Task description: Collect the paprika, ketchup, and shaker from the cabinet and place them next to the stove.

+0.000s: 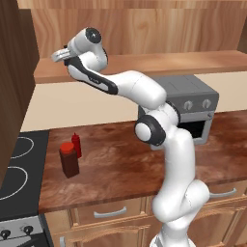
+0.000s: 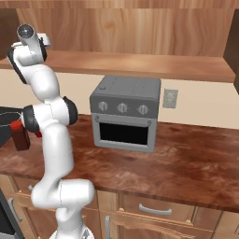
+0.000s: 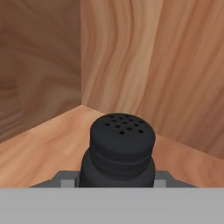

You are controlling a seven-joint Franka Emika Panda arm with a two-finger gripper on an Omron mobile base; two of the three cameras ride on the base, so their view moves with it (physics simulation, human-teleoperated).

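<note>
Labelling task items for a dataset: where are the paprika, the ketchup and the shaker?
paprika (image 1: 69, 161), left base view, jar's brown body.
ketchup (image 1: 76, 144), left base view, red bottle's body.
shaker (image 3: 122, 140), hand view, its perforated top.

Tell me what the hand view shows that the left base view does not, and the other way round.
Hand view alone: the black shaker, top holes visible, close before the gripper, standing in a corner of the wooden cabinet. Left base view alone: the paprika and ketchup on the counter beside the stove, plus the grey toaster oven. Both share the cabinet's wood, where the arm reaches.
</note>
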